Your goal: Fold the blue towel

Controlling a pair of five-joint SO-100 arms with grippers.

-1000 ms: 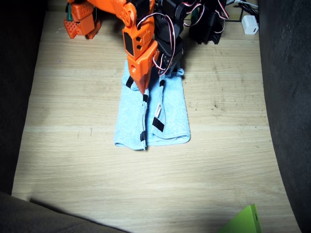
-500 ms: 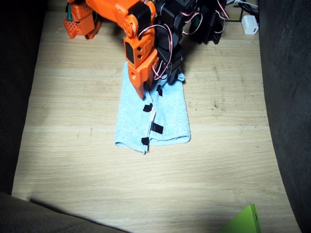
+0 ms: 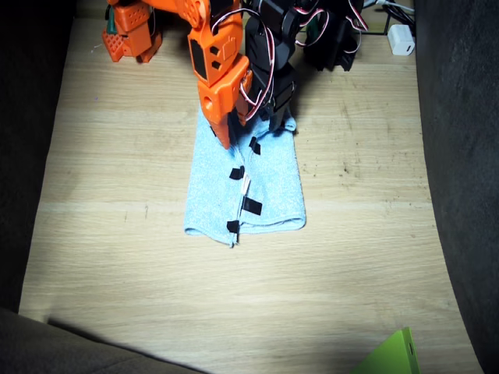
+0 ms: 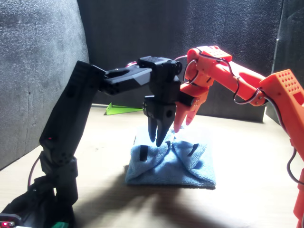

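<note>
The blue towel [image 3: 265,183] lies flat on the wooden table, its two long sides folded in to meet along a middle seam marked by black tape pieces [image 3: 251,206]. It also shows in the front view as the blue towel [image 4: 171,166]. My right gripper [image 3: 224,134], orange, hovers over the towel's far left part. In the front view the right gripper [image 4: 183,122] hangs clear above the cloth with its fingers slightly apart and nothing between them. My left gripper [image 3: 274,118], black, is over the far right corner. The left gripper [image 4: 157,137] points down, narrowly open and empty.
A white block [image 3: 402,39] sits at the table's back right and an orange part [image 3: 129,35] at the back left. A green sheet corner [image 3: 390,354] pokes in at the near edge. Dark foam walls [image 3: 460,156] flank the table.
The right gripper has drawn back from the middle seam toward the towel's far end and risen. The left flap now lies flat, and the tape marks have shifted slightly.
</note>
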